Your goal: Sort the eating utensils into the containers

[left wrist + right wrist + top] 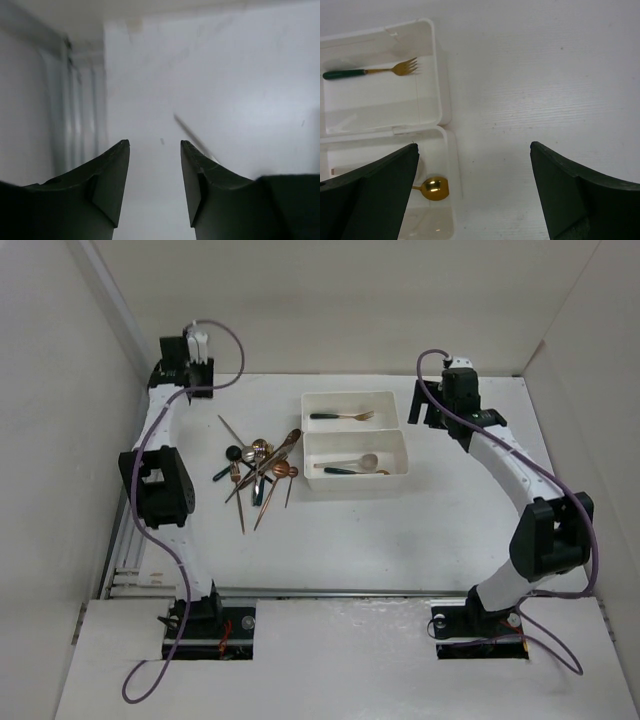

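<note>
Three utensils look sorted, as we read it: a green-handled fork (372,71) lies in the far bin (436,60), and two spoons lie in the near bin (452,170). We take that to mean forks in one and spoons in the other.

Most of the work is left. A pile (258,468) of spoons and forks lies crossed on the table (450,530), just left of the bins and outside both. They overlap too much for us to count them or tell each kind apart.

Neither arm has anything in hand. The left gripper (154,150) has its jaws moderately parted with only bare table between them, and it sits at the far left corner, well apart from the pile. The right gripper (474,150) is spread wide and empty, over bare table just right of the bins. We judge the task barely begun, with the whole pile to be picked through one piece at a time.
</note>
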Robot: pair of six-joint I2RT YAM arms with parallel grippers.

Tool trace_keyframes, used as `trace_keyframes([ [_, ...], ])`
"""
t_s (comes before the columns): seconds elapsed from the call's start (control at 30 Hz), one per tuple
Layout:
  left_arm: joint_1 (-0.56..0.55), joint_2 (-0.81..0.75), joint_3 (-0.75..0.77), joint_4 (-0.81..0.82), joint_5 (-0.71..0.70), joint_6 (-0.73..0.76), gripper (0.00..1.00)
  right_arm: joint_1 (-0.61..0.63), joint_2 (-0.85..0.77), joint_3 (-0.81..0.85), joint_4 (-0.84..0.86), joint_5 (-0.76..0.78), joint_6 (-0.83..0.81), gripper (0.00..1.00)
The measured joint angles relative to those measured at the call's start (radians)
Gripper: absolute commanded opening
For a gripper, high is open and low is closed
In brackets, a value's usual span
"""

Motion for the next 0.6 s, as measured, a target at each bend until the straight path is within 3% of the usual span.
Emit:
trace_keyframes([
  [0.1,0.031,-0.012,-0.235,-0.087,0.006,-0.08,0.39,0.028,0.024,0.008,-0.002,0.0,0.011,0.97],
  [0.23,-0.009,-0.012,-0.5,-0.177,0.004,-0.114,0.37,0.06,0.043,0.022,-0.007,0.01,0.026,0.97],
  [0.6,-0.039,-0.219,-0.64,-0.142,0.013,-0.116,0.4,0.14,0.046,0.038,-0.046,0.116,0.03,0.97],
])
